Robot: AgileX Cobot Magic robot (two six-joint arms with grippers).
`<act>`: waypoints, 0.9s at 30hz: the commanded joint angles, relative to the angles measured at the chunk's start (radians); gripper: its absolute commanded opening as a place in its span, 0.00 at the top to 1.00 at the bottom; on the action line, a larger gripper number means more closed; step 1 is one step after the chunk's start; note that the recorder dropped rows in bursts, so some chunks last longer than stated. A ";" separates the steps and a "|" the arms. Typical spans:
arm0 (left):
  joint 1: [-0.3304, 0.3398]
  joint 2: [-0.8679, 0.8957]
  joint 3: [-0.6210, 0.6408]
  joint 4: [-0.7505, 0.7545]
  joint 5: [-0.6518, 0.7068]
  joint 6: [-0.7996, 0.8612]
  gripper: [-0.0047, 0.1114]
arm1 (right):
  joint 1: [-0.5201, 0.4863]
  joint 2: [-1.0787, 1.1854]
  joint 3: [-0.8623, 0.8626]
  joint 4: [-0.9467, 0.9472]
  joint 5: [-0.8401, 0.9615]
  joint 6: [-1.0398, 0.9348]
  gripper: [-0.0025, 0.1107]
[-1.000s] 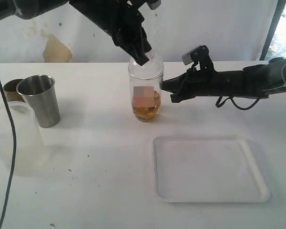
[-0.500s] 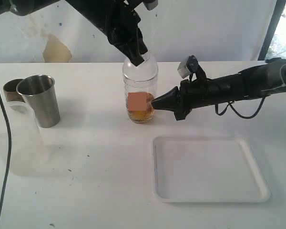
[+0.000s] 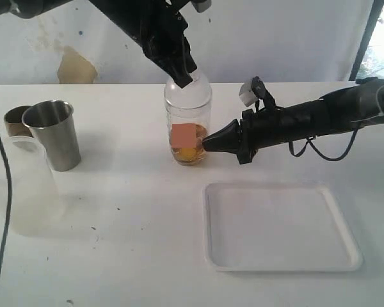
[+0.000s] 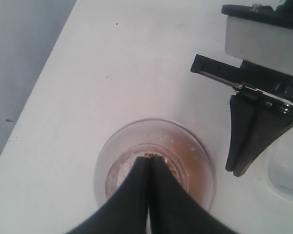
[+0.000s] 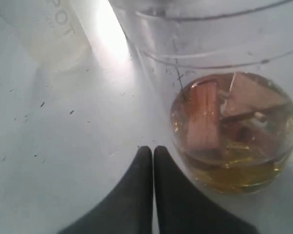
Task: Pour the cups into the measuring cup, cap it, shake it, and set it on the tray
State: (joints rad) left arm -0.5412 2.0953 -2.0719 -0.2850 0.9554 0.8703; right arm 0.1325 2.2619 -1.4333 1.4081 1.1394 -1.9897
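The clear measuring cup (image 3: pixel 189 131) stands mid-table holding amber liquid and pinkish-brown pieces (image 5: pixel 232 131), with a clear dome lid (image 3: pixel 191 89) on its top. My left gripper (image 3: pixel 185 79) is shut, its tips resting on the lid from above (image 4: pixel 150 157). At the cup's lower right side my right gripper (image 3: pixel 208 144) is also shut and empty, its tips (image 5: pixel 153 148) low by the base. The steel tumbler (image 3: pixel 52 134), wooden cup (image 3: pixel 14 120) and frosted cup (image 3: pixel 27 185) stand at the left. The white tray (image 3: pixel 281 228) lies at the front right.
A white backdrop hangs behind the table. The right arm (image 3: pixel 320 118) stretches low across the table above the tray's far edge. A black cable (image 3: pixel 1 211) hangs down the left side past the frosted cup.
The right gripper has moved along the measuring cup's side, still shut, and come down slightly. The cup has shifted slightly left. The left gripper stays on the lid.
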 commanded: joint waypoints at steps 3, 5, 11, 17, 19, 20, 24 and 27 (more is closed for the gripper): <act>-0.006 -0.059 0.001 0.002 -0.025 -0.009 0.96 | 0.000 -0.003 0.000 -0.030 0.015 0.025 0.98; -0.006 -0.064 0.001 0.003 -0.043 -0.017 0.96 | 0.000 -0.003 0.000 -0.033 0.015 0.031 0.98; -0.006 -0.033 0.001 0.073 0.005 -0.048 0.96 | 0.000 -0.003 0.000 -0.041 0.015 0.036 0.98; -0.006 -0.011 0.001 0.064 0.002 -0.048 0.96 | 0.000 -0.003 0.000 -0.045 0.015 0.050 0.98; -0.006 -0.010 0.001 0.062 0.002 -0.048 0.96 | 0.000 -0.003 0.000 -0.051 0.015 0.058 0.98; -0.006 -0.010 0.001 0.062 0.006 -0.048 0.96 | 0.000 -0.003 0.000 -0.051 0.015 0.058 0.98; -0.006 -0.029 0.001 0.062 -0.002 -0.048 0.96 | 0.000 -0.003 0.000 -0.051 0.015 0.058 0.98; -0.006 -0.067 0.001 0.060 -0.009 -0.043 0.96 | 0.000 -0.003 0.000 -0.051 0.015 0.058 0.98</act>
State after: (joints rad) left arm -0.5431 2.0705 -2.0701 -0.2221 0.9590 0.8308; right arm 0.1325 2.2619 -1.4333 1.3600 1.1404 -1.9361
